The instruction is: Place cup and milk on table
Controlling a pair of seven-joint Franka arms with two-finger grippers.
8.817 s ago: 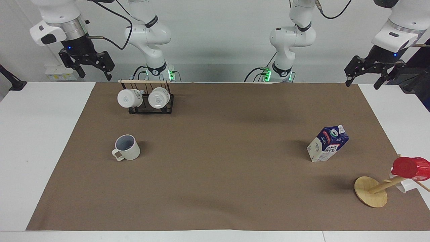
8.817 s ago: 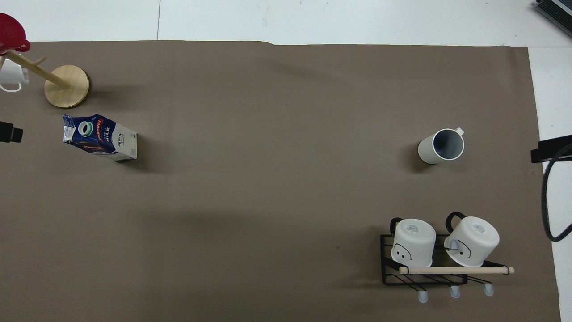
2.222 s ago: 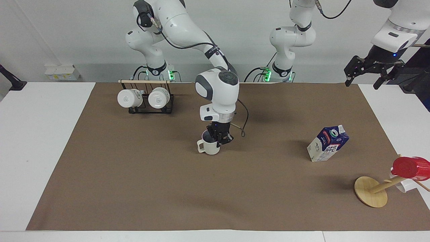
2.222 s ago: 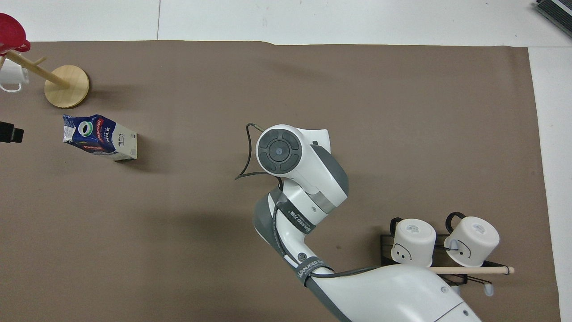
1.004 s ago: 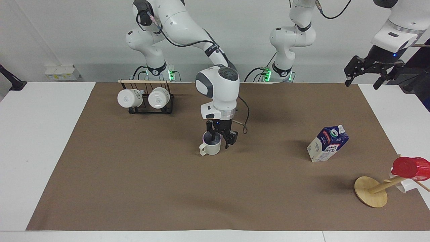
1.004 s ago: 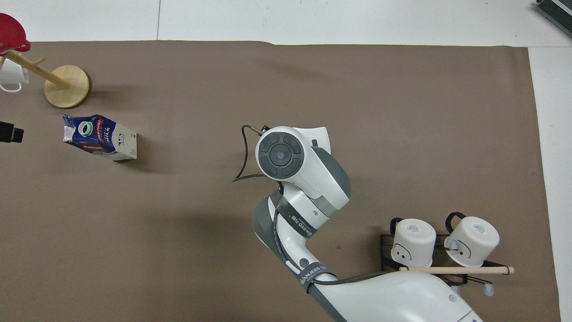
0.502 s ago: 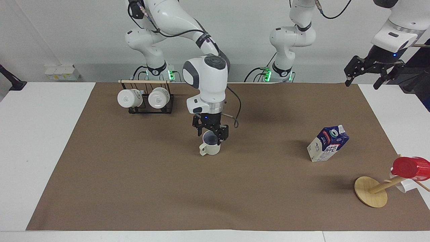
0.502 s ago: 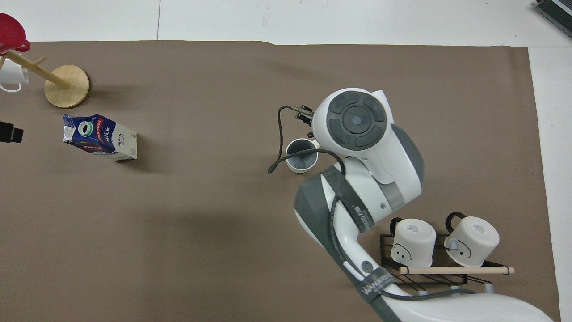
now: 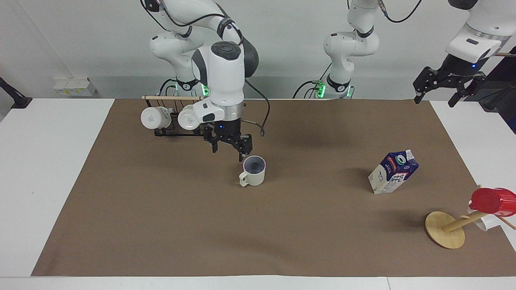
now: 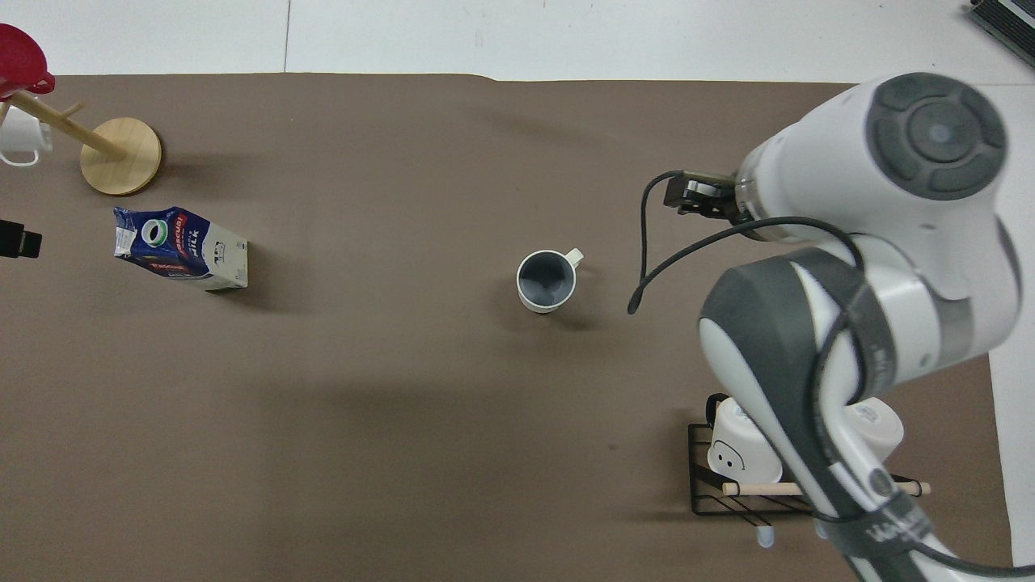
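Observation:
The cream-white cup (image 9: 253,172) stands upright on the brown mat (image 9: 258,233) near the table's middle, free of any gripper; it also shows in the overhead view (image 10: 547,280). My right gripper (image 9: 229,151) is open and empty, raised over the mat just beside the cup, toward the right arm's end. The blue and white milk carton (image 9: 393,172) stands on the mat toward the left arm's end, and shows in the overhead view (image 10: 179,249). My left gripper (image 9: 437,98) waits open, raised over the mat's corner at that end.
A black rack with two white mugs (image 9: 175,119) stands near the right arm's base. A wooden mug tree (image 9: 445,229) with a shiny red cup (image 9: 492,200) stands farther from the robots than the milk. White table (image 9: 48,161) borders the mat.
My right gripper has opened off the cup, risen and swung toward the right arm's end. The cup stays standing mid-mat. The left arm has not moved.

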